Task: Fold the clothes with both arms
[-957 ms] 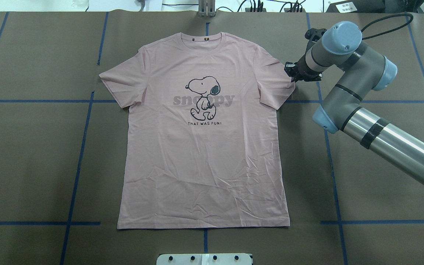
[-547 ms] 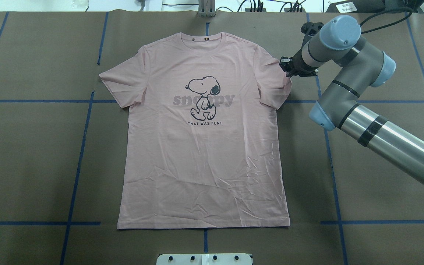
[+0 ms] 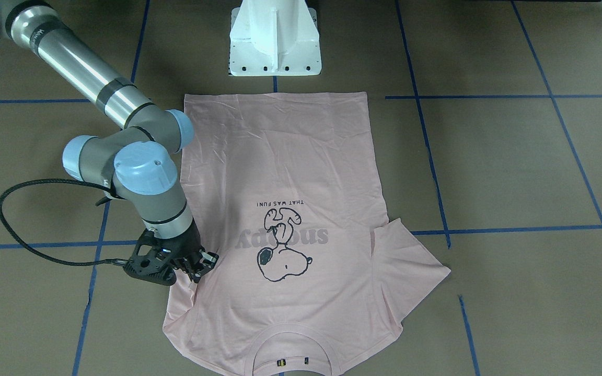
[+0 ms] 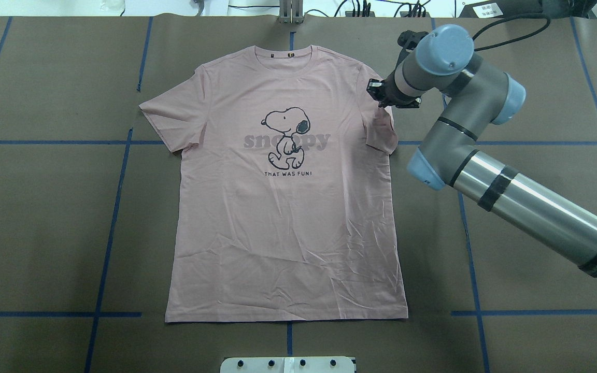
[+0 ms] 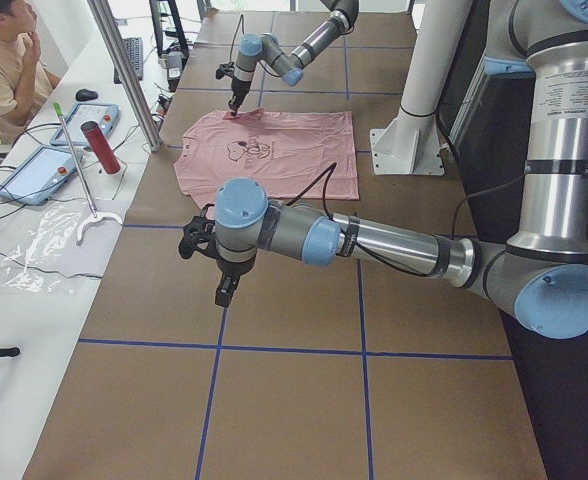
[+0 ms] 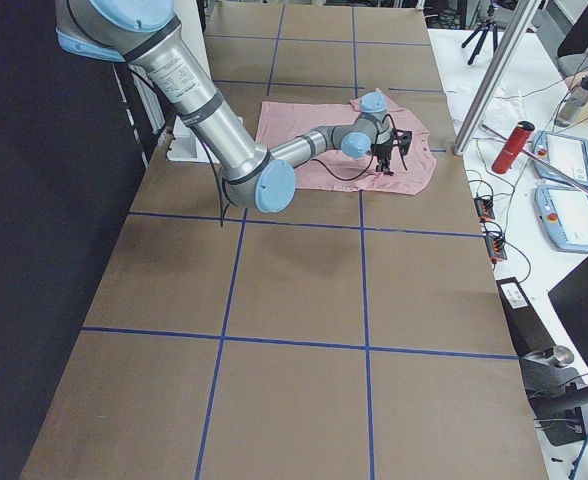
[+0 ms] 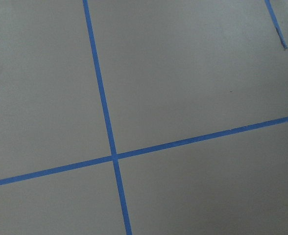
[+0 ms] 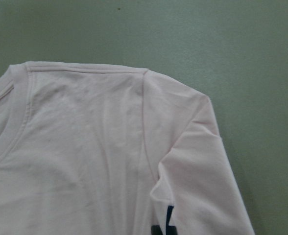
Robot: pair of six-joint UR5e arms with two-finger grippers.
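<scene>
Right tool has dragged T-shirt sleeve inward.

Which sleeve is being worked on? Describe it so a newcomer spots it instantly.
On the brown table lies a pink shirt. Find the sleeve pinched in the right claw. Unlike the flat other sleeve, it is bunched toward the chest.
</scene>
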